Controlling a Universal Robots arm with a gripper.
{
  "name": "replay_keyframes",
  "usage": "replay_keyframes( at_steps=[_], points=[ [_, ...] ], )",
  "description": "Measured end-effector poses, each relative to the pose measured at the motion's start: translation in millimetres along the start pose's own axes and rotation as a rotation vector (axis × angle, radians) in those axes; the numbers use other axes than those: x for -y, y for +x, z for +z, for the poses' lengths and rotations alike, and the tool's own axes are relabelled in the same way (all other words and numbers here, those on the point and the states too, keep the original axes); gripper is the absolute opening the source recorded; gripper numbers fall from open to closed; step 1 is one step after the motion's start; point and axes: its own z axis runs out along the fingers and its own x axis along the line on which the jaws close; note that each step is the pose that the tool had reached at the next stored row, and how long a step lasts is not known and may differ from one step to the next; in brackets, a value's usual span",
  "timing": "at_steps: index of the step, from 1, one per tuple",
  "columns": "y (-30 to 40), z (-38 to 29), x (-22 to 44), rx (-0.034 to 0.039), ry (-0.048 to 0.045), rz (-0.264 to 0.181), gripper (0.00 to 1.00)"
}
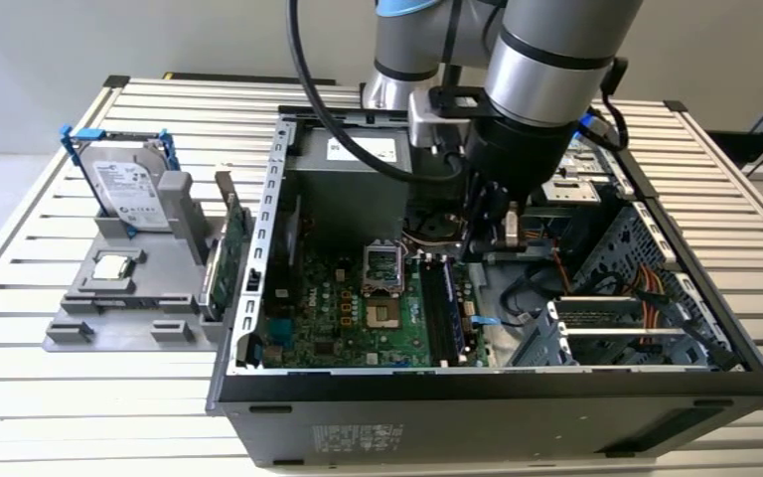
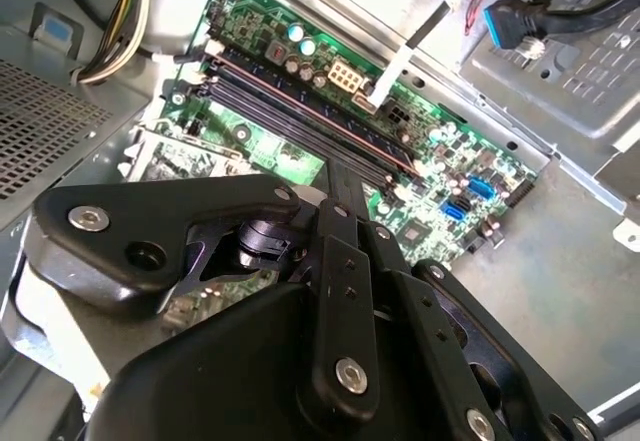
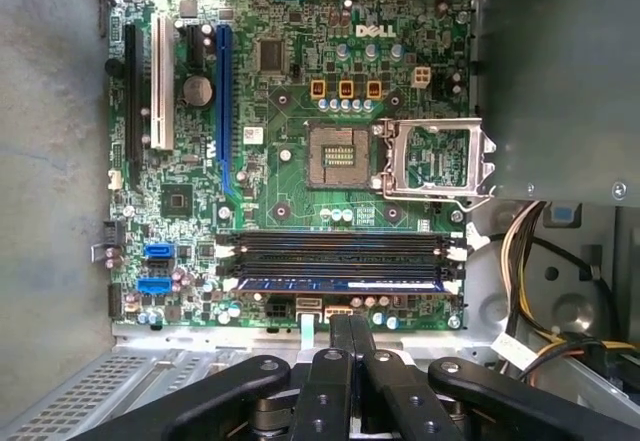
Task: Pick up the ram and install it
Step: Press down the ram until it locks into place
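Note:
The ram (image 3: 340,285) is a thin, dark blue stick that stands in one of the long memory slots at the edge of the green motherboard (image 3: 290,111). It also shows in the exterior view as the ram (image 1: 435,298) and in the second wrist view as the ram (image 2: 310,111). My gripper (image 3: 350,329) hangs above the board beside those slots, apart from the stick. Its two black fingers are pressed together with nothing between them. The gripper (image 1: 508,238) sits inside the open computer case (image 1: 262,199), and the gripper (image 2: 338,186) points at the slots.
The empty processor socket (image 3: 335,153) with its raised metal frame (image 3: 435,161) lies past the slots. Bundled cables (image 3: 530,261) and a drive cage (image 1: 620,318) crowd the case's other side. Outside, a grey stand (image 1: 123,298) holds a hard drive (image 1: 130,189) and an upright green card (image 1: 229,258).

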Motion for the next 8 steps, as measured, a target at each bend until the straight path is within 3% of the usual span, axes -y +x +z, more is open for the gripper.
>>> replay_keyframes(
  at_steps=[8],
  points=[
    [0.0,-0.4,0.0,-0.0001,-0.0019,0.0,0.0]
  ],
)
